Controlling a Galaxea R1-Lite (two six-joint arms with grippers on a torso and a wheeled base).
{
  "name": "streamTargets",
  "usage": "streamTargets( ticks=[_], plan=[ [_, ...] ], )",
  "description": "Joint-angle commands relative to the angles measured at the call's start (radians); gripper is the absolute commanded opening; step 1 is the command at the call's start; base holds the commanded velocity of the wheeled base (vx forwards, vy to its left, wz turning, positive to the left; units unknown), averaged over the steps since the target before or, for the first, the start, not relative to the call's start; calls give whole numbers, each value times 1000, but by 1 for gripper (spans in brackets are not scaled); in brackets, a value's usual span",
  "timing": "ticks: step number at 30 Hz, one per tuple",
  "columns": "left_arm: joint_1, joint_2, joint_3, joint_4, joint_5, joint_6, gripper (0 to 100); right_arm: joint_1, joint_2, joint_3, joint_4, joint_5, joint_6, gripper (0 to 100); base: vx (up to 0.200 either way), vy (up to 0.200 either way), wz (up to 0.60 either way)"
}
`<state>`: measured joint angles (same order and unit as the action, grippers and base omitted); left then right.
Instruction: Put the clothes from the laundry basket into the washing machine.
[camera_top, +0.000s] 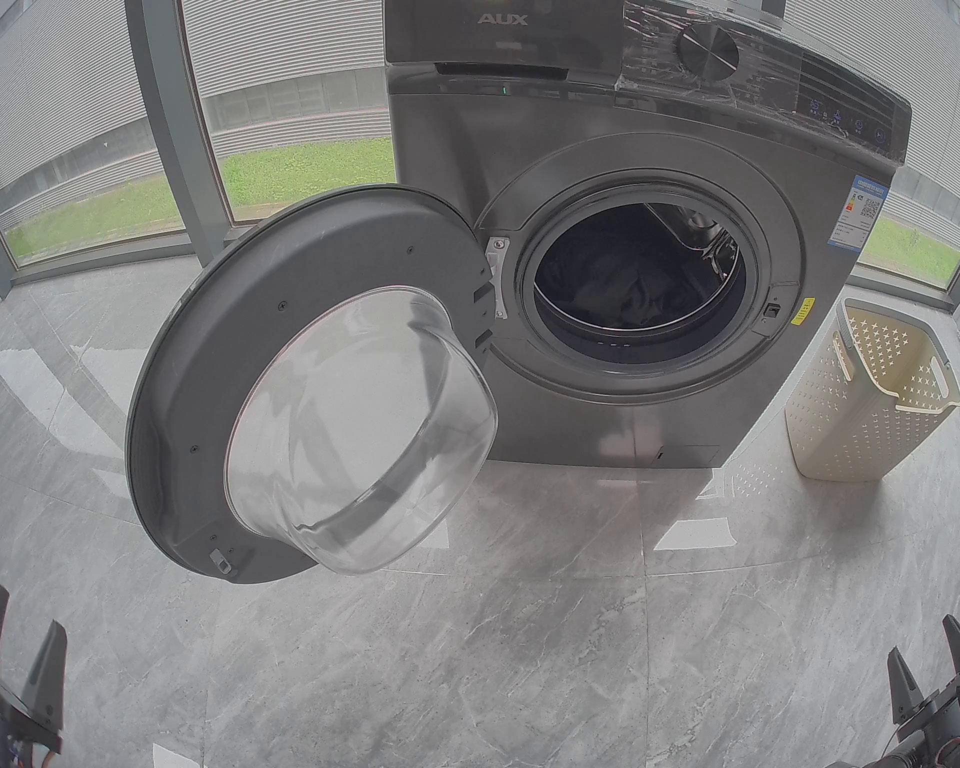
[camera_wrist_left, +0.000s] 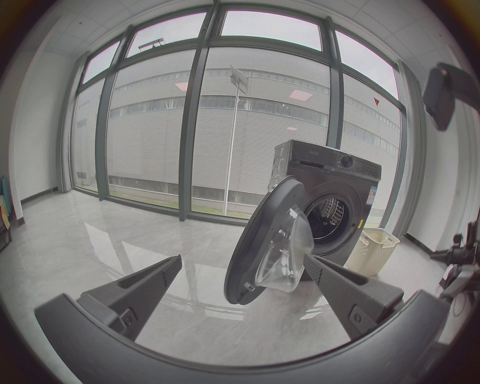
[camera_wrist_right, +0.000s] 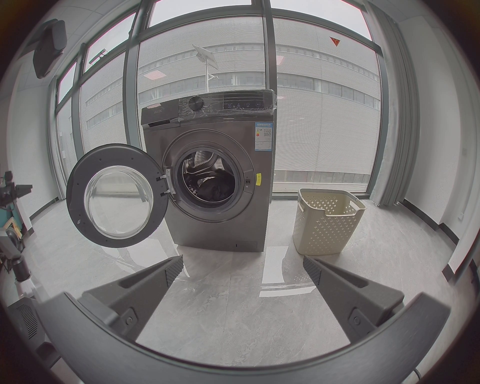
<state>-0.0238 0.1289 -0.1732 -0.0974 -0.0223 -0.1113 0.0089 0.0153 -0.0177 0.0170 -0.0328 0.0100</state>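
Nearest the robot, at 7 o'clock in the head view, the left gripper (camera_wrist_left: 241, 260) hangs low with its jaws spread wide, holding nothing. At 5 o'clock the right gripper (camera_wrist_right: 242, 260) is the same: wide apart and empty. Bare grey floor (camera_top: 600, 650) lies ahead. At 9 o'clock the round door (camera_top: 200, 330) stands swung fully open. At 12 o'clock is the washing machine (camera_top: 640, 110), with dark clothes (camera_top: 625, 285) heaped low in its drum. At 3 o'clock, just beside the machine, stands the cream laundry basket (camera_top: 850, 420); the part of its inside on show looks empty. Any garment would likely be light, limp and prone to trailing, so a pinch on a bunched fold suits best.
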Motion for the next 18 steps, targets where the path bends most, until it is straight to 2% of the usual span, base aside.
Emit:
streamTargets(
  ticks=[1,6,8,10,15,16,18],
  plan=[
    [-116,598,-198,-212,-48,-125,100,2,-15,12,0,-3,1,100,0,0,0],
    [-94,807,-235,-384,-165,-114,100,2,-15,12,0,-1,-1,100,0,0,0],
    [-80,848,-250,-423,-191,-117,100,2,-15,12,0,-3,-1,100,0,0,0],
    [-39,920,-264,-498,-254,-113,100,2,-15,12,0,-3,1,100,0,0,0],
    [-34,1002,-293,-525,-398,-116,100,2,-15,12,0,-3,-1,100,0,0,0],
    [-34,1006,-295,-525,-409,-116,100,2,-15,12,0,-3,-1,100,0,0,0],
    [-39,1026,-293,-525,-467,-114,100,2,-15,12,0,-3,-1,100,0,0,0]
  ],
)
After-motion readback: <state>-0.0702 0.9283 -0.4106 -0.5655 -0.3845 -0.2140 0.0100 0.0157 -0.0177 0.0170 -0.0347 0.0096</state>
